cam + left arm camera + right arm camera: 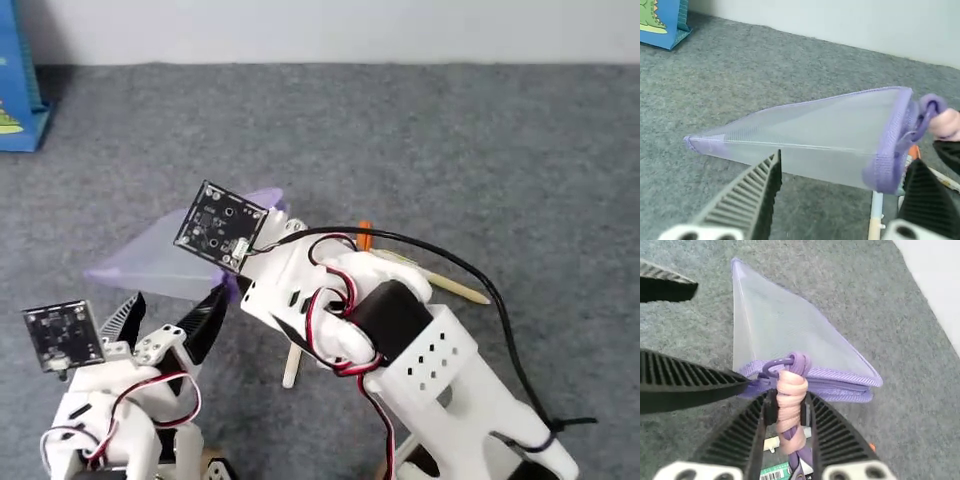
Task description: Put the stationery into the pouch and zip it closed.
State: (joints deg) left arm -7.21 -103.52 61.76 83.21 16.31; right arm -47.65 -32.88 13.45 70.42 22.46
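Note:
The translucent purple pouch [165, 255] [810, 132] [785, 330] hangs above the grey carpet by its zipper end. My right gripper [786, 396] is shut on the pink pull tab [790, 390] [946, 124] at that end. My left gripper [840, 200] [168, 318] is open, its fingers spread on either side of the pouch's near edge without touching it. Under the right arm lie a white pen [292, 365] [875, 215], a cream pencil [445, 282] and an orange item [363, 236] [913, 150]. I see nothing inside the pouch.
A blue box [18, 85] [662, 22] stands at the far left by the white wall. The right arm [420, 360] covers part of the stationery. Open carpet stretches behind and to the right.

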